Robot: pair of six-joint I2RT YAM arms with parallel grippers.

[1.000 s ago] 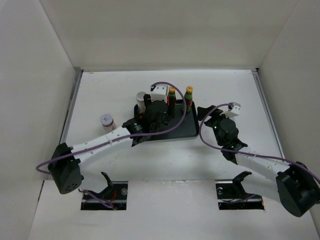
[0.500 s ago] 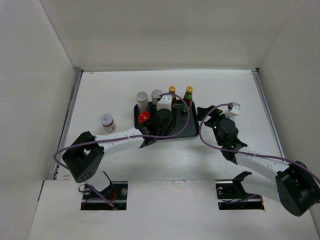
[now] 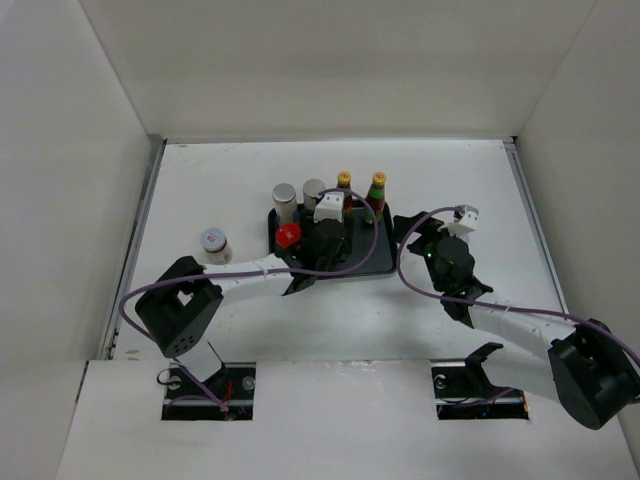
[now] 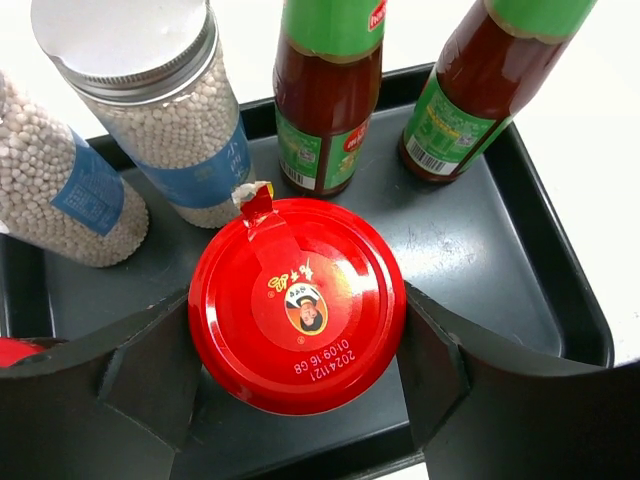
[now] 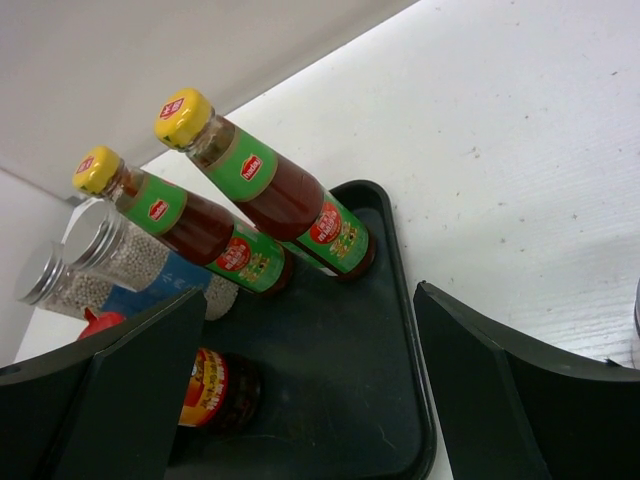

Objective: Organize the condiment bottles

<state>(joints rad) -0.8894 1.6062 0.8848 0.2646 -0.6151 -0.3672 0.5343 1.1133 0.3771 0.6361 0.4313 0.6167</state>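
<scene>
At the near half of the tray [image 3: 372,270], the left gripper [image 4: 298,350] was clamped on the red-lidded jar [image 4: 300,285], one finger against each side of the lid. In the right wrist view the jar's base looked to be on the tray floor or just above it; I could not tell which. Doing this step well would probably mean lowering until the base sat flat, parting the jaws only a little, then rising straight up. A second red lid [image 3: 288,234] sat just beside the held jar toward the tray's left side, so the finger on that side had little room.

Just off the tray's right edge, the right gripper [image 3: 412,222] stood wide apart and empty, aimed across the tray. Open floor showed in the tray's right half.

Along the tray's far edge stood two grey-topped jars [image 4: 150,110] at left and two green bottles [image 4: 330,90] at right, upright and close together. A sideways sweep could topple them.

Well left of the tray, a white-lidded jar [image 3: 213,241] stood alone on the table [image 3: 230,160], with open surface around it. Beyond the tray's far edge the table ran to the back wall [image 3: 320,70].
</scene>
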